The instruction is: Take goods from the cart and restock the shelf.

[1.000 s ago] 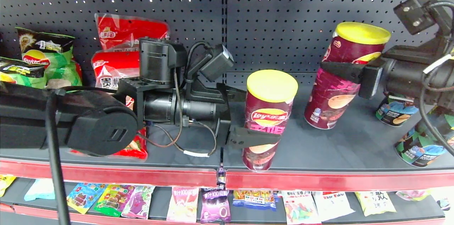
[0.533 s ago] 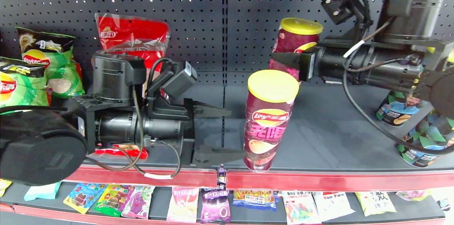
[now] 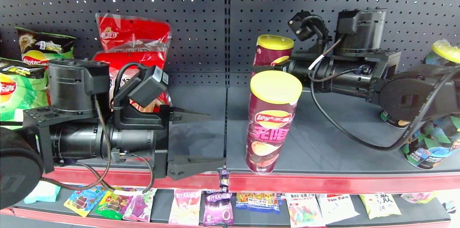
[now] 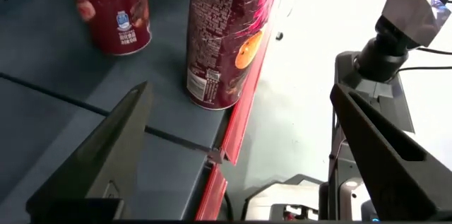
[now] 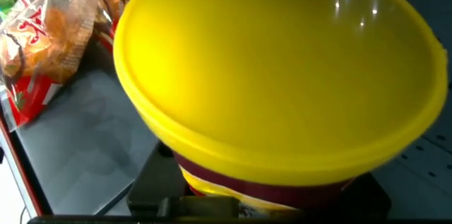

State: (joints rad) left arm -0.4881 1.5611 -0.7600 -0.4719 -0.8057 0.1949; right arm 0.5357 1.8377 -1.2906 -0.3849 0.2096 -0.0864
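Lower the rear can (image 3: 274, 49), clamped in the right claw (image 3: 268, 64), upright onto the shelf (image 3: 323, 149) behind the front can (image 3: 271, 123), holding the wide-open left claw (image 3: 216, 138) clear.

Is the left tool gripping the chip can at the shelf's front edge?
No, the left tool stands open beside the chip can, not touching.

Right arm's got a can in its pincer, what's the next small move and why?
Probably lower the held can onto the shelf, then open the right pincer. The can is upright, gripped near its lid, behind the front can at the shelf edge, with bare shelf beside it. The left pincer is open and clear.
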